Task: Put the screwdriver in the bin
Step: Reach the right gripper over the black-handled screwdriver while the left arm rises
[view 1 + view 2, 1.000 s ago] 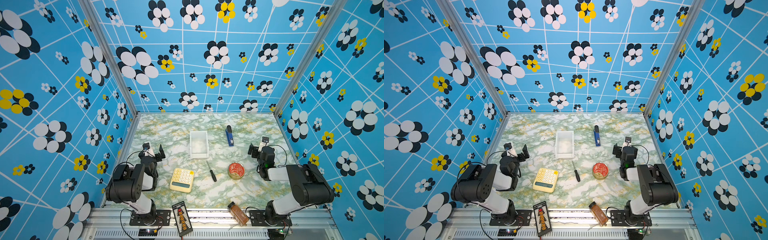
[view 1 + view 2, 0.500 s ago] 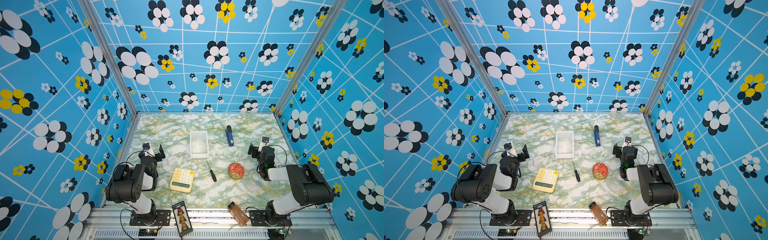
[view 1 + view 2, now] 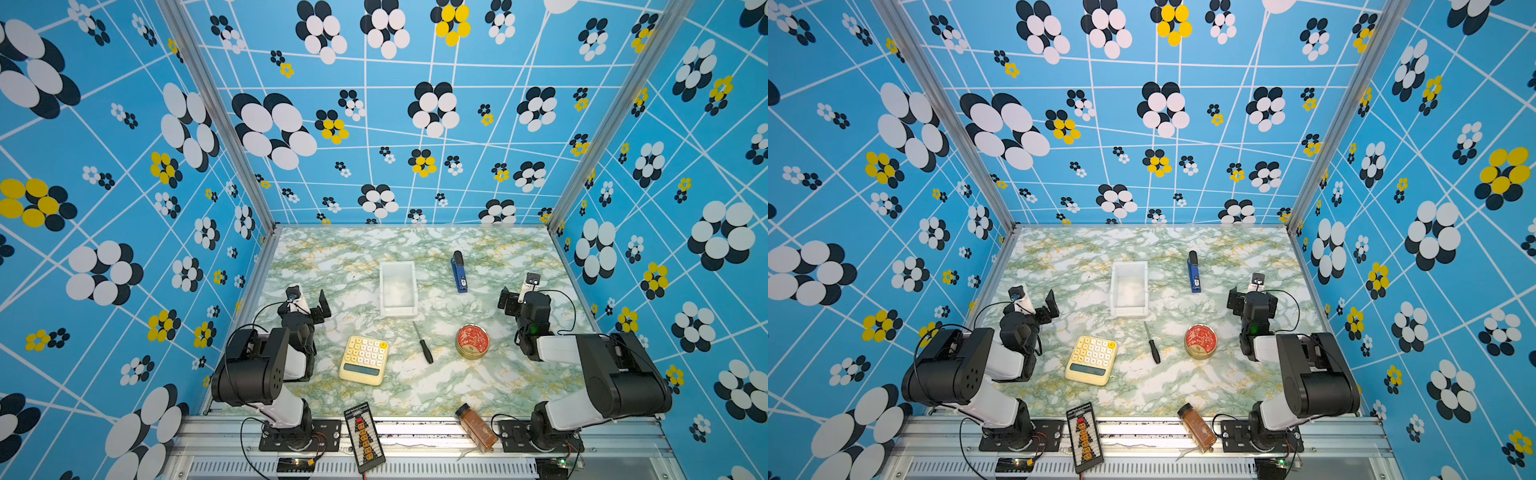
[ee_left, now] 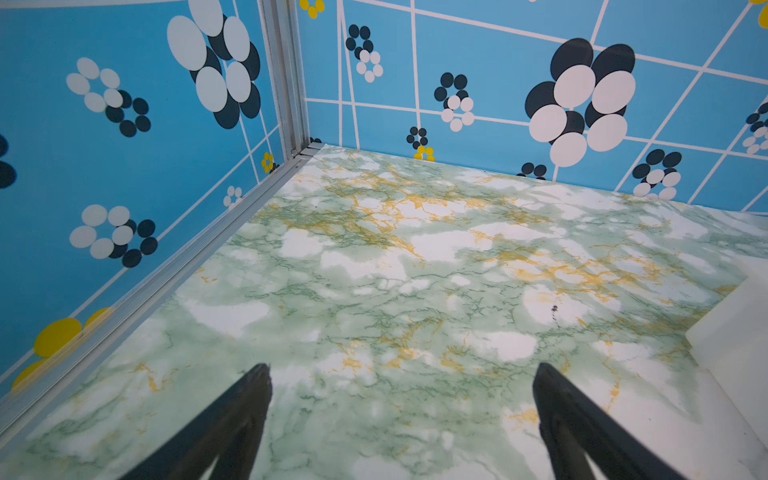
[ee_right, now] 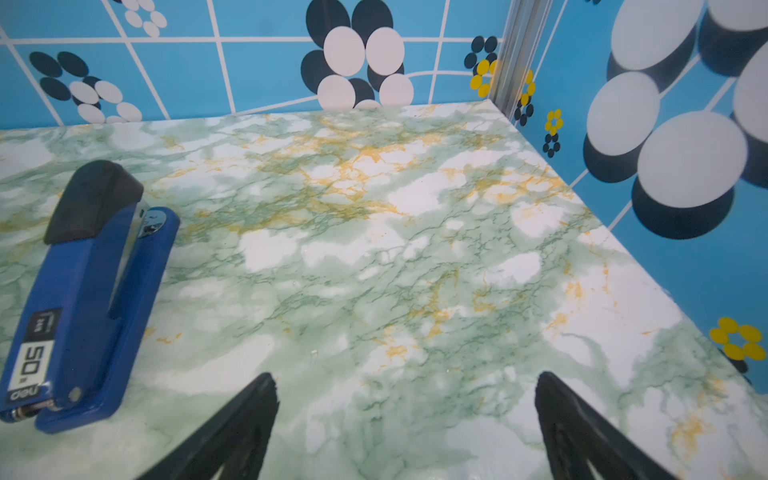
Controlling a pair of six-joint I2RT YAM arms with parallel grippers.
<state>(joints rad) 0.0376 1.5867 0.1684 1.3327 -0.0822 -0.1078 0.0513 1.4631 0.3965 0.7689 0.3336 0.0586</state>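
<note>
Screwdriver (image 3: 423, 348): lies flat on the marbled counter (image 3: 457, 386), between the yellow calculator (image 3: 364, 360) and the red-lidded round tin (image 3: 472, 340), touching neither; black handle toward the front edge, thin shaft pointing at the bin; well apart from both claws.
Bin (image 3: 382, 291): white translucent tray, stands mid-counter just beyond the shaft tip, not touching it.
Left claw (image 4: 401, 374): spread wide, holds nothing, hovers above bare counter near the left wall; a corner of the bin shows at the edge of the left wrist view.
Right claw (image 5: 405, 380): spread wide, grips nothing, hovers above bare counter near the right wall.
Stapler (image 5: 83, 291): blue with a black cap, lies flat to the right of the bin, between the bin and the right claw.
Spice jar (image 3: 477, 428): lies on its side at the front rail, beside the right arm's base.
</note>
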